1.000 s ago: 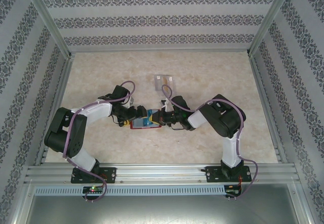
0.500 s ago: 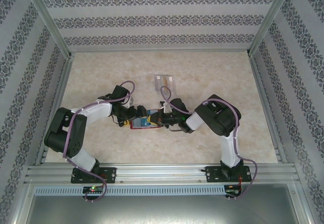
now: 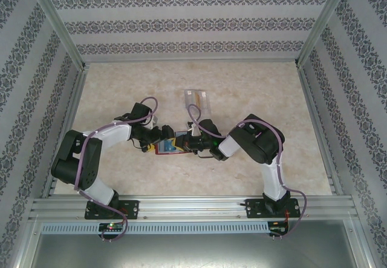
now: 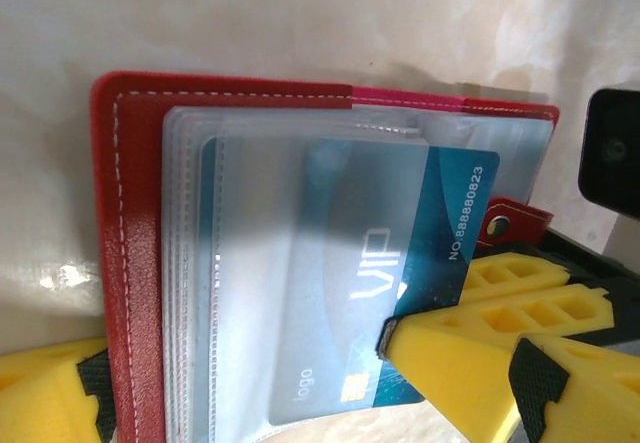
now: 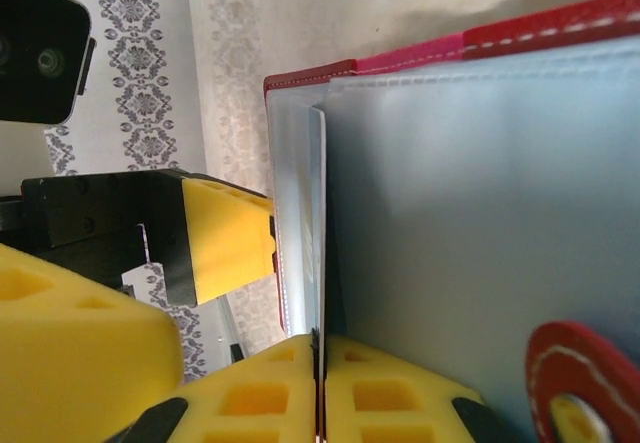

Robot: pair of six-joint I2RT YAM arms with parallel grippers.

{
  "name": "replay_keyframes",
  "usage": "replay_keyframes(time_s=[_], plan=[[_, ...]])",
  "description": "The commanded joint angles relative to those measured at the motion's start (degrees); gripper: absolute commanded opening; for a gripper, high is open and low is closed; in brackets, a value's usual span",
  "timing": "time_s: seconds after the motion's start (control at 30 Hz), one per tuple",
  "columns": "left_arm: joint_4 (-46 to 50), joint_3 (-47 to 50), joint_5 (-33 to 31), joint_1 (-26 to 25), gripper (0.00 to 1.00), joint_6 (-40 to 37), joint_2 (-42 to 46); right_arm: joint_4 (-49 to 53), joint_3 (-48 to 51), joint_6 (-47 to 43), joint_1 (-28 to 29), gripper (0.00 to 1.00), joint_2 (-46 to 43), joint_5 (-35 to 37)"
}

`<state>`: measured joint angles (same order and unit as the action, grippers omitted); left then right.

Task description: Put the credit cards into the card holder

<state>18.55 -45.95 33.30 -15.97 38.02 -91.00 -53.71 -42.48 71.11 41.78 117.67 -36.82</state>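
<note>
Right arm shifted left toward holder (image 4: 130,213). Right gripper (image 5: 318,348) pinches card (image 4: 450,203) at right end, card mostly in pocket. Left gripper (image 3: 158,140) wide open at holder's left.

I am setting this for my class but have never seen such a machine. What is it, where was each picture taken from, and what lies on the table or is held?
Two robot arms, the left arm and the right arm, are bolted to a table. One picture looks down from above; the other two come from wrist cameras. On the table lie an open red card holder and, farther back, a clear plastic case. The right hand pinches a blue card partly inside the holder's clear pocket. The left hand stands open at the holder's edge.
</note>
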Motion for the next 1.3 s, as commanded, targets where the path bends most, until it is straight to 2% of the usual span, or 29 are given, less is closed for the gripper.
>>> replay_keyframes(time_s=[0.0,0.07,0.23,0.53,0.63,0.77,0.87,0.97,1.13,1.27], plan=[[-4.7,3.2,-0.5,1.8,0.99,0.7,-1.1,11.3,0.8,-6.2,0.9,0.15,-3.9,5.0],[-4.8,3.8,-0.1,3.0,0.99,1.2,0.3,16.6,0.3,-8.9,1.0,0.21,-6.3,6.4],[-4.8,5.2,1.3,6.3,0.99,1.7,3.1,24.1,-1.6,-11.9,1.3,0.25,-8.3,7.5],[-6.8,7.5,2.5,8.7,0.99,2.5,3.8,40.9,-7.3,-18.7,2.5,0.23,-12.0,13.7],[-7.7,7.9,2.9,8.7,0.99,2.6,3.2,42.5,-9.0,-19.7,2.5,0.21,-10.8,13.2],[-9.9,9.1,3.2,8.7,0.99,3.5,2.5,43.5,-10.8,-22.1,3.8,0.11,-9.3,13.9],[-15.5,11.7,5.4,8.6,0.99,6.3,1.7,44.2,-12.4,-23.0,4.5,0.04,-8.1,13.7],[-16.1,12.2,5.6,8.6,0.99,6.1,1.0,44.6,-13.8,-23.2,4.9,0.01,-7.0,13.1],[-16.1,11.9,6.5,8.6,0.99,5.4,0.1,46.6,-16.2,-24.7,5.5,0.01,-6.5,12.6],[-15.4,11.5,6.5,8.6,1.0,4.7,0.1,50.2,-16.6,-24.8,5.5,0.13,-9.2,15.3]])
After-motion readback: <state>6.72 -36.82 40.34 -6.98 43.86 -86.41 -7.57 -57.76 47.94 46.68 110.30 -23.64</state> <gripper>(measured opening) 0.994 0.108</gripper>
